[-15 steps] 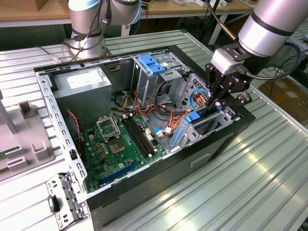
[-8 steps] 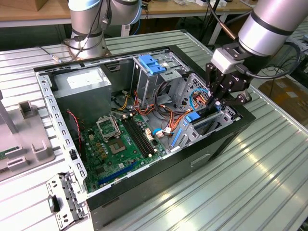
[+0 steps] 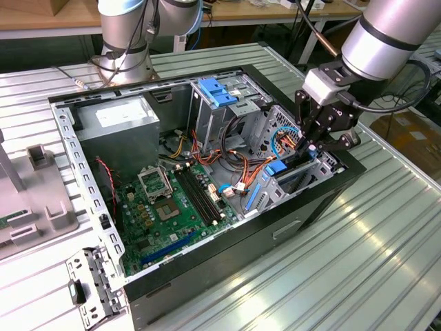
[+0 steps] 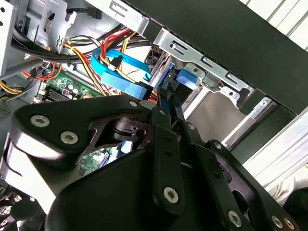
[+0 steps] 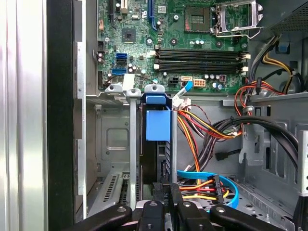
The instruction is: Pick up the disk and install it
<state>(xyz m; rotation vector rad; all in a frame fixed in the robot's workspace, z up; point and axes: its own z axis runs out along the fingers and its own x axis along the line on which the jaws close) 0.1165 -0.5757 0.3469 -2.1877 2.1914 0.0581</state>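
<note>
My gripper [image 3: 311, 143] reaches down into the open computer case [image 3: 227, 265], fingers [image 4: 169, 103] pinched narrow on the rear edge of the disk [image 5: 158, 126]. The disk stands on edge directly beyond my fingertips, seated in the metal drive bay [image 5: 131, 159] with its blue rail showing. Beside my fingers loops a blue data cable [image 4: 118, 67]; the green motherboard [image 5: 183, 43] lies farther ahead

The disk [image 5: 158, 144] stands on edge in the case's drive bay [image 5: 132, 159], blue rail [image 5: 158, 124] showing.
</note>
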